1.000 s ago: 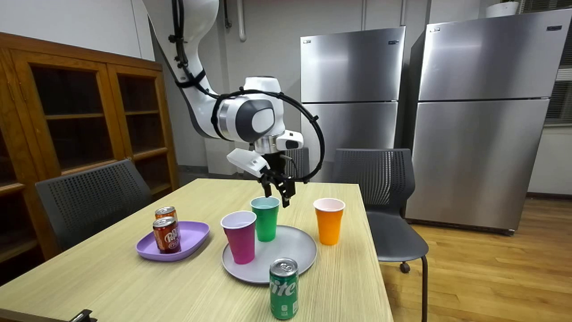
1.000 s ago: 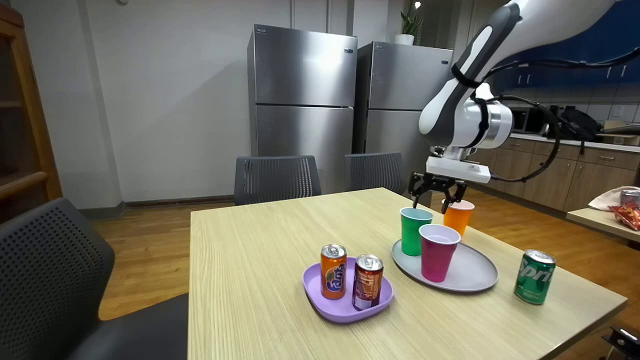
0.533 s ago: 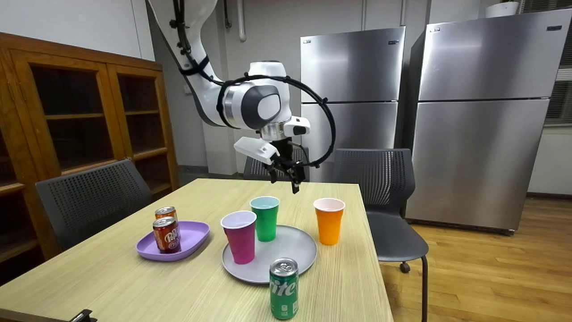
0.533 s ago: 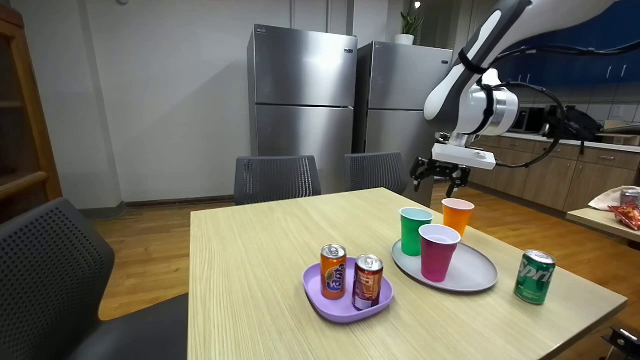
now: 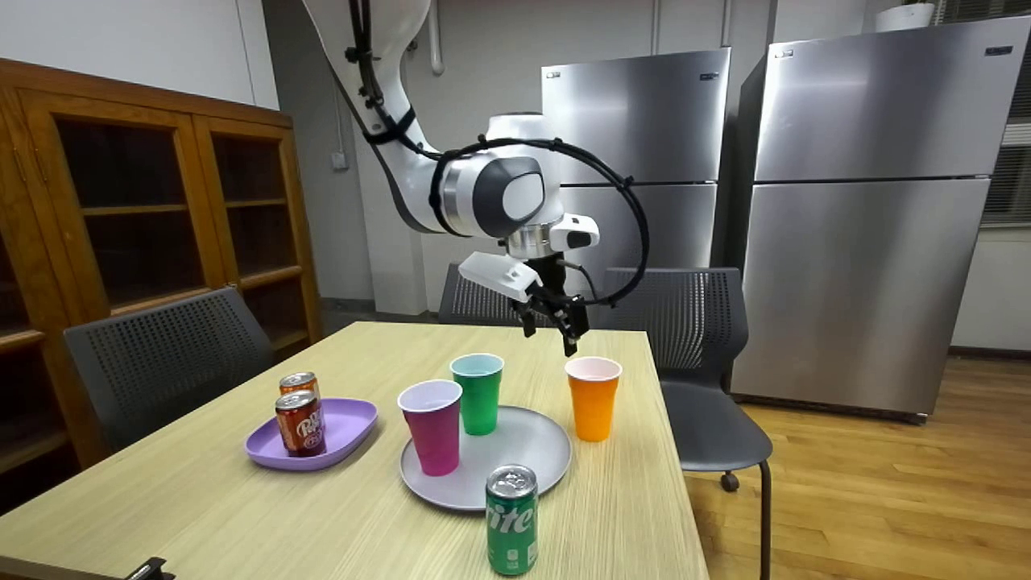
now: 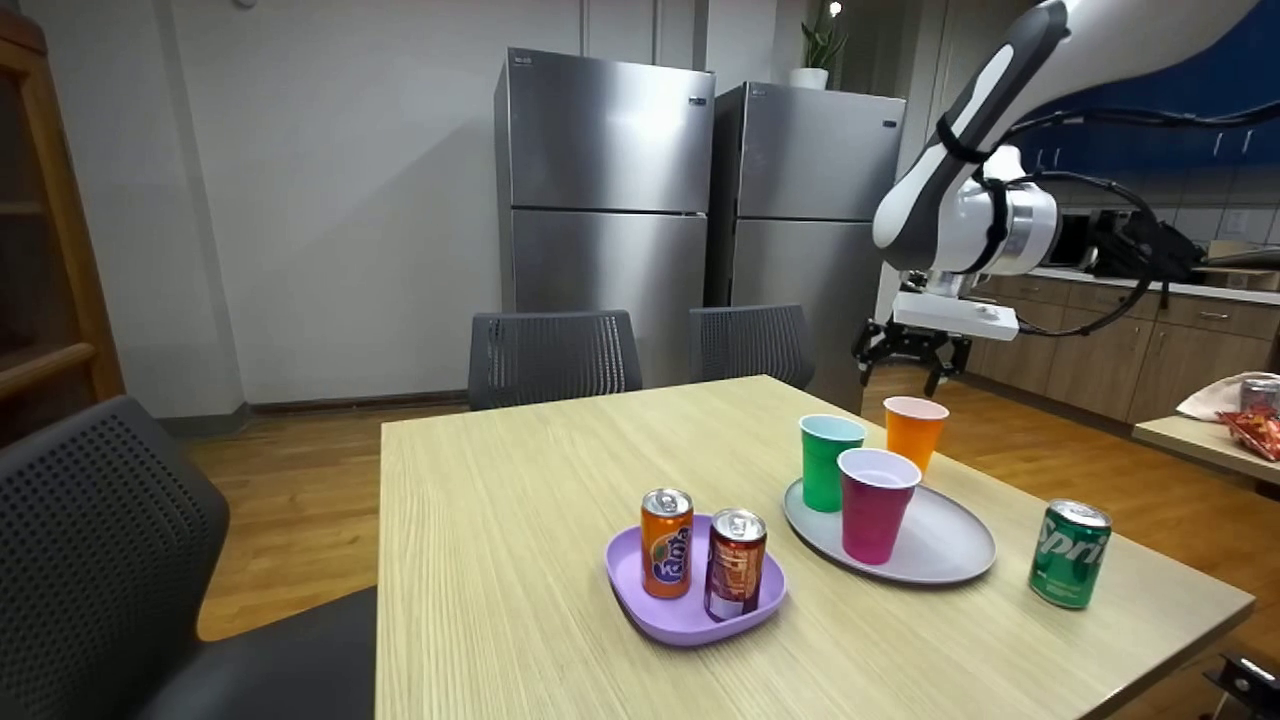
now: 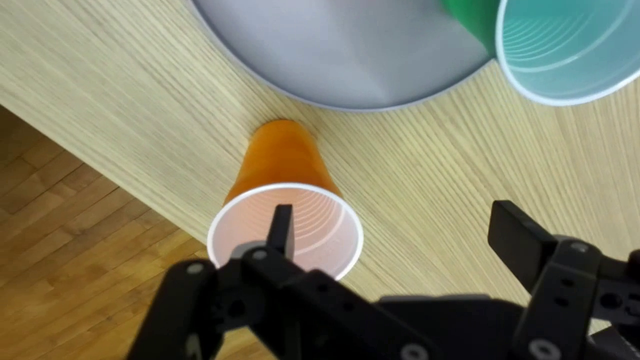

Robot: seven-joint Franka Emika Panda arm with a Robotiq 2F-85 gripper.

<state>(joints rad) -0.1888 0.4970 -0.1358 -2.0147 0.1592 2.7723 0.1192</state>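
My gripper (image 7: 393, 215) is open, its fingers wide apart with nothing between them. It hangs over the table, nearest to the orange cup (image 7: 285, 155). One finger overlaps the cup's white-rimmed mouth in the wrist view; in an exterior view the gripper (image 6: 898, 385) is above the rim, apart from it. That orange cup (image 5: 594, 407) stands upright beside the round grey plate (image 5: 532, 459). On the plate stand a green cup (image 5: 481, 403) and a magenta cup (image 5: 435, 439), both upright. Only part of the green cup (image 7: 470, 20) shows in the wrist view.
A purple tray (image 6: 625, 560) holds a Fanta can (image 6: 667, 545) and a dark red can (image 6: 735, 565). Near the plate stands a Sprite can (image 5: 511, 524). Dark chairs (image 5: 672, 322) stand at the table (image 5: 242, 524), and its edge runs close by the orange cup.
Rising off the green cup, my gripper has travelled right in both exterior views to the orange cup and dipped slightly at the end. Its fingers spread a little wider. Cups and cans stayed put.
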